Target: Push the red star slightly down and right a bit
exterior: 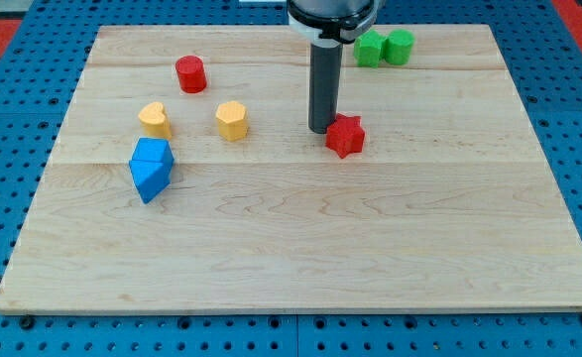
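The red star [346,136] lies on the wooden board [300,258] a little right of centre in the upper half. My tip [320,129] rests on the board at the star's upper-left side, touching or almost touching it. The dark rod rises from there to the view's top.
A red cylinder [190,73] stands at the upper left. Two yellow blocks [155,119] [232,120] sit below it. Two blue blocks [152,167] lie together at the left. Two green blocks [371,48] [401,46] sit at the top right, just behind the rod.
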`<state>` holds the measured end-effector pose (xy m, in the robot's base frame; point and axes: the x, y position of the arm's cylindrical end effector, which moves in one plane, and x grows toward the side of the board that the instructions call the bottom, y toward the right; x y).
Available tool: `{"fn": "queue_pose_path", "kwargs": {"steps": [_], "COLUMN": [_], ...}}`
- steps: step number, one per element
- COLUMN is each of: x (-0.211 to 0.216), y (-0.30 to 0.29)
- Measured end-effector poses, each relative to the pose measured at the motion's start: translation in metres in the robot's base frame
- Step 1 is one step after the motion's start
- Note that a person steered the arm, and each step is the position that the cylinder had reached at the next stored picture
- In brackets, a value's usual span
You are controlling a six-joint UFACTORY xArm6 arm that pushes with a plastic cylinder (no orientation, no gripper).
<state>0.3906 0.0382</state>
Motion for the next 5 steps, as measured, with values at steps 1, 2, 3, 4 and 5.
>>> {"fn": "queue_pose_path", "kwargs": {"steps": [1,2,3,4,5], "x": [0.0,0.004,0.028,0.046,0.057], "y": [0.051,0.091,0.099,0.114,0.144]}}
